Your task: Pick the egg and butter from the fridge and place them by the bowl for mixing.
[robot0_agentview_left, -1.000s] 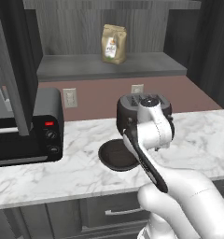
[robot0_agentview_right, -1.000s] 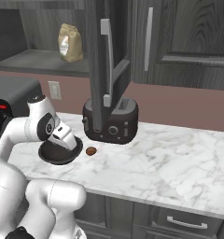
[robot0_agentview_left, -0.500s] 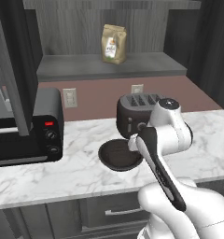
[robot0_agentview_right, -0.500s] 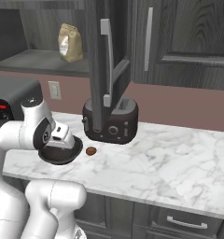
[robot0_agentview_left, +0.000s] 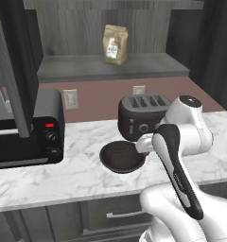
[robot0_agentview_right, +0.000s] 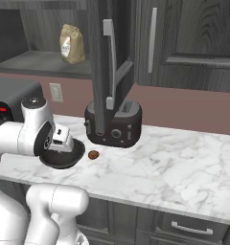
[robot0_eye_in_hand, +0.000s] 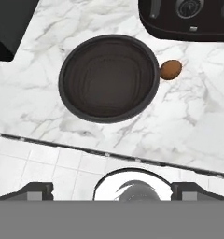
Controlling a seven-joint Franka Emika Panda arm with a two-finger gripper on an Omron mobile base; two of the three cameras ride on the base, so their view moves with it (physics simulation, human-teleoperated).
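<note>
Gripper (robot0_eye_in_hand: 112,186) jaws apart, nothing between them; dark fingertips (robot0_eye_in_hand: 37,189) sit wide at the bottom of the hand view. It hangs above the front edge of the marble counter (robot0_agentview_right: 174,167), looking straight down, clear of everything on it.

Bowl (robot0_eye_in_hand: 109,78): dark, shallow, round, empty, upright on the counter close to the front edge. Also in left base view (robot0_agentview_left: 121,157) and right base view (robot0_agentview_right: 64,155), where the white arm (robot0_agentview_right: 33,134) covers part of it.

Egg (robot0_eye_in_hand: 171,69): brown ovoid lying on the counter just beside the bowl's rim, on the toaster side; looks touching or nearly so in the hand view, cannot tell which. In the right base view (robot0_agentview_right: 93,154) it sits a little apart from the bowl, in front of the toaster.

Toaster (robot0_agentview_right: 113,127): black, slotted, toward the back of the counter behind the bowl and egg; left base view (robot0_agentview_left: 143,116); its front knobs cross the top edge of the hand view (robot0_eye_in_hand: 188,18).

Toaster oven (robot0_agentview_left: 25,127): black, with a red light and two knobs, at the counter's left end, well apart from the bowl.

Coffee bag (robot0_agentview_left: 115,44): tan, upright on the grey shelf (robot0_agentview_left: 110,66) above the backsplash.

Dark door with a long grey handle (robot0_agentview_right: 109,72) stands open across the middle of the right base view, in front of the toaster.

Butter: can't make it out.
</note>
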